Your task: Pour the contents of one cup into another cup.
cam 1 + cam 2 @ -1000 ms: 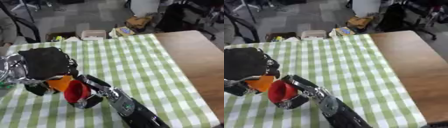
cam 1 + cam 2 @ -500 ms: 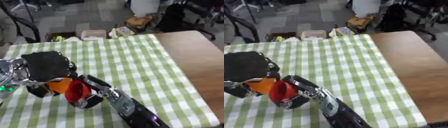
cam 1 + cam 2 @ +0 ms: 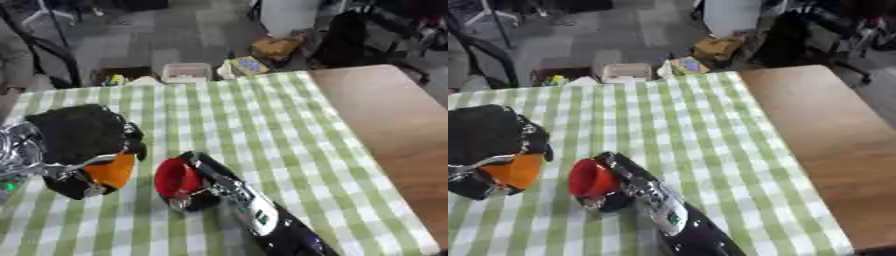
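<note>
Red cup (image 3: 177, 177) sits in my right robot hand (image 3: 203, 189), low and left of centre over the table (image 3: 262, 130). Fingers are curled round the cup's body. Cup is tipped on its side, open mouth facing my left, toward the orange cup. Inside of the red cup: contents cannot be made out.

Orange cup (image 3: 112, 171) is in my left robot hand (image 3: 83, 142), just beside the red cup on its left. Left fingers and thumb wrap over and around it, so only the lower part of its orange wall shows below the black hand. Rims of the two cups are close but do not touch. Which way the orange cup's mouth points is hidden by the hand.

My right forearm (image 3: 262, 220) runs from the lower edge of the view up to the red cup, black with silver parts and a small light label. Silver joint of my left arm (image 3: 19, 150) shows at the left edge.

Table is covered by a green-and-white checked cloth (image 3: 667, 120); bare brown wood (image 3: 824, 140) lies exposed along its right side.

Beyond the far edge, on the grey floor (image 3: 175, 35): a small pale box (image 3: 185, 72) and a yellowish package (image 3: 248, 65).
</note>
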Motion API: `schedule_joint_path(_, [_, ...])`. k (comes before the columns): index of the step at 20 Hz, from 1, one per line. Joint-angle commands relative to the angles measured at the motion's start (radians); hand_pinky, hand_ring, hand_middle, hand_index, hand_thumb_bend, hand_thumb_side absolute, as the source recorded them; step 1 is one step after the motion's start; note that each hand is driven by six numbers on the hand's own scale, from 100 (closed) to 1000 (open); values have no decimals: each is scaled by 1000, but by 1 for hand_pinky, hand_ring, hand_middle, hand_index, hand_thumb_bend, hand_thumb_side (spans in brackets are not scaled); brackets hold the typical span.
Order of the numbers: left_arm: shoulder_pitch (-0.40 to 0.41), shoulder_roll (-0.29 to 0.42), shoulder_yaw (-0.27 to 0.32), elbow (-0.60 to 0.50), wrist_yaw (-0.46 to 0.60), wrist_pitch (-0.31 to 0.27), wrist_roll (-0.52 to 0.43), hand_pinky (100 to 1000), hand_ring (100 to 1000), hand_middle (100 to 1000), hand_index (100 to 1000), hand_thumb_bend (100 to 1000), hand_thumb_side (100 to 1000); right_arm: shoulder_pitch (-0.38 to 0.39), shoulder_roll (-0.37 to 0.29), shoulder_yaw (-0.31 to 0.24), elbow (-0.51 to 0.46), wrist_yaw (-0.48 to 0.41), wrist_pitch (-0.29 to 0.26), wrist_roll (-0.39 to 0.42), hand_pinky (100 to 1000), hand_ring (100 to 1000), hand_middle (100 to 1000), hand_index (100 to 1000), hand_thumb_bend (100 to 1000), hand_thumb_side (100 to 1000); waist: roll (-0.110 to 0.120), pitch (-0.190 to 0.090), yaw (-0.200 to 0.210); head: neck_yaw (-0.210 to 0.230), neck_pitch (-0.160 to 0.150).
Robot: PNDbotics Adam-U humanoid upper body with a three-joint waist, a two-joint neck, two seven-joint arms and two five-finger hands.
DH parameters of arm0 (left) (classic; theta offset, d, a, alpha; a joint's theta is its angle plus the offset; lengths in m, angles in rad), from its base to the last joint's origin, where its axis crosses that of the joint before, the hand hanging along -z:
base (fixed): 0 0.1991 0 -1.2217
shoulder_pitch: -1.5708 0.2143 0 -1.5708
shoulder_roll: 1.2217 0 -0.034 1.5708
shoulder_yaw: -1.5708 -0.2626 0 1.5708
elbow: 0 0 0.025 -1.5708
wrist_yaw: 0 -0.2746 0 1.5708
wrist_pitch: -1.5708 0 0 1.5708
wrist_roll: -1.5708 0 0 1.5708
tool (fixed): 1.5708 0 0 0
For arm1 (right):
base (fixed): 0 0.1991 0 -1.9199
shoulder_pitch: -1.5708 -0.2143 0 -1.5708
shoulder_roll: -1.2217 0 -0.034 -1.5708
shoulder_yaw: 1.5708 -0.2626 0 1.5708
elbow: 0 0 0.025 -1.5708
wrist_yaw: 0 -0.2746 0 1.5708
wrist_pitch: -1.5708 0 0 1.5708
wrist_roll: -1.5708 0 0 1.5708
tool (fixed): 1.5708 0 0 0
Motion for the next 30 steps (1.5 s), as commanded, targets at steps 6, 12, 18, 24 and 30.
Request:
schedule_joint_path(6, [3,16,48,-17,17,29,51,339,302,296,729,146,138,-20,-20,-40,-19,159,-16,-122,931,806,743,872,744,544,-3,-9,-1,2,-13])
schedule_joint_path(12, [39,-3,110,-1,52,100,181,346,295,308,742,100,158,-25,-55,-70,-26,174,-1,-140,925,786,752,859,751,576,-12,-9,-3,4,-13])
schedule_joint_path(18, [98,-89,170,134,171,217,392,323,268,333,770,100,297,-27,-116,-99,-63,67,37,-135,902,762,756,857,744,602,-30,-8,-13,13,-17])
schedule_joint_path(24, [125,-185,171,330,407,211,599,389,305,401,820,100,343,-16,-156,-121,-160,-59,84,-148,887,733,731,857,725,631,-45,-2,-27,27,-24])
schedule_joint_path(30, [114,-255,181,518,547,149,808,477,362,461,854,100,582,-7,-175,-124,-242,-139,113,-148,881,722,721,854,717,634,-53,4,-40,36,-28])
